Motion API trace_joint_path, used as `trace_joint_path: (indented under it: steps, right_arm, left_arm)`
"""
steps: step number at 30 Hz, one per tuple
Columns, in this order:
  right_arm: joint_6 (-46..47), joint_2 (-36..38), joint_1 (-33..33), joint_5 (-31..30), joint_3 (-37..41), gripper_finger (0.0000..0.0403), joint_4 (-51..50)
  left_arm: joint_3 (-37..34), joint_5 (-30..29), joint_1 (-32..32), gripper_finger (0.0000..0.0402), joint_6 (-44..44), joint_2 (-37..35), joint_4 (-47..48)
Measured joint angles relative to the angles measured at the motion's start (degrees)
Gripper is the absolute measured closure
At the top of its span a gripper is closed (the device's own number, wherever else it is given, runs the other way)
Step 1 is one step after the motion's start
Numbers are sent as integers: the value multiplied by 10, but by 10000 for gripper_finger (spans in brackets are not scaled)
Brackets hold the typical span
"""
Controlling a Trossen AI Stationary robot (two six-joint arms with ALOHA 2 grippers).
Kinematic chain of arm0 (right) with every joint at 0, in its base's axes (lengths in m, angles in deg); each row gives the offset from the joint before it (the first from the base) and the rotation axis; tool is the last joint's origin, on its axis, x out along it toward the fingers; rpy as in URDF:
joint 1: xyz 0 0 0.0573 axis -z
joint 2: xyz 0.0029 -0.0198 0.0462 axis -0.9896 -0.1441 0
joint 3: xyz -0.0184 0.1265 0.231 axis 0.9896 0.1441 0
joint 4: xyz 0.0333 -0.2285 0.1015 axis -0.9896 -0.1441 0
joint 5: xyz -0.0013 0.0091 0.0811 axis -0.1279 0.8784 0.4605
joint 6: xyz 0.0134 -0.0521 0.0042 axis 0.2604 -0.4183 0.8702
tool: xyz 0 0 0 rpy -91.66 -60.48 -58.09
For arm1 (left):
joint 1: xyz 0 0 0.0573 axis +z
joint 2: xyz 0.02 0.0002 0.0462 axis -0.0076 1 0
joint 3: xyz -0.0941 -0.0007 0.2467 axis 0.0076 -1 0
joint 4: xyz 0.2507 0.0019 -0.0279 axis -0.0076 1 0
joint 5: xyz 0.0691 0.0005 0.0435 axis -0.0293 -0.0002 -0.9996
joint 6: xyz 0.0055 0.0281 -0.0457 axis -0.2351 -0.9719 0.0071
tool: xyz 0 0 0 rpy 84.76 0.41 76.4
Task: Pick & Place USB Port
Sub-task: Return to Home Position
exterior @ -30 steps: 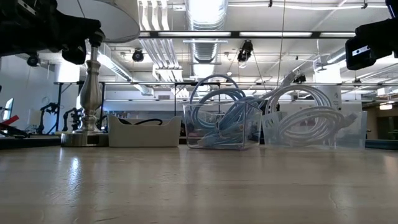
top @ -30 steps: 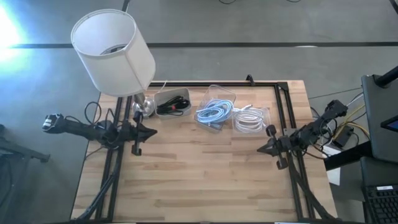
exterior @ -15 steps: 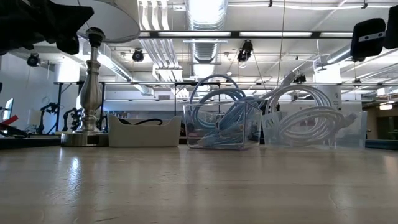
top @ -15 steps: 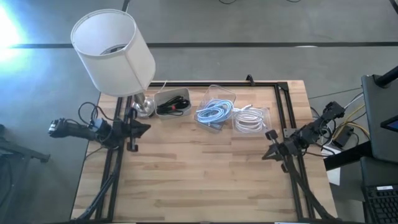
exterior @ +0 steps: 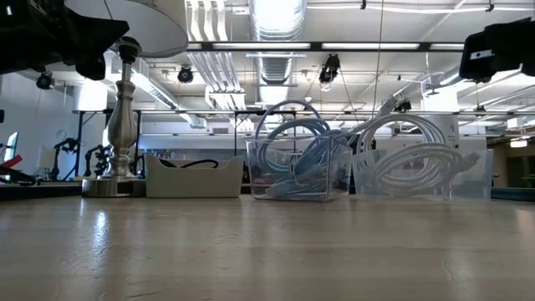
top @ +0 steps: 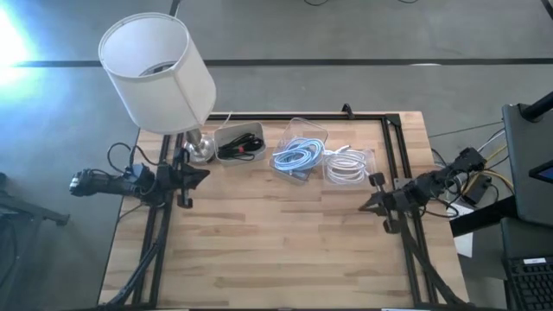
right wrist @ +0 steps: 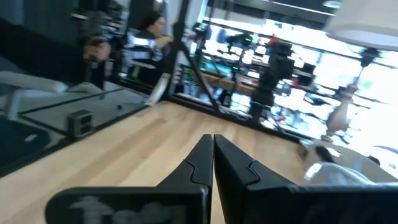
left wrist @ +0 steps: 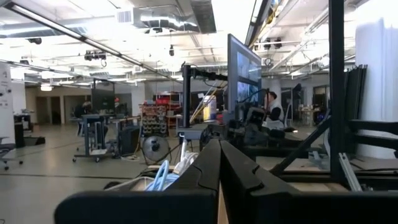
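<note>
Both arms have shifted slightly since a second ago; left pincer (top: 206, 176) at frame left, right pincer (top: 363, 206) at right, each pressed together, empty. Blue USB cable (top: 298, 156) and white USB cables (top: 347, 169) lie binned, upper centre: probably light, limp, springy; pinch across bunched loops.

Blue cable (top: 297, 156), white cable (top: 346, 169), white lampshade (top: 160, 73), silver lamp stem (exterior: 124, 117), pale plank-striped wooden table (top: 276, 250), black frame (top: 367, 116)
</note>
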Motion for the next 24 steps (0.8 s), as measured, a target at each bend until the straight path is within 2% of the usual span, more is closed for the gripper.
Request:
trace_joint_path:
  steps: [14, 19, 24]
  right_arm:
    - [77, -29, 172, 0, 0, 394, 0]
    - [64, -48, 199, 0, 0, 394, 0]
    - [63, -59, 200, 1, 0, 394, 0]
  left_arm:
    - [0, 1, 0, 394, 13, 0, 5]
    - [0, 1, 0, 394, 51, 0, 44]
    - [1, 1, 0, 394, 47, 0, 105]
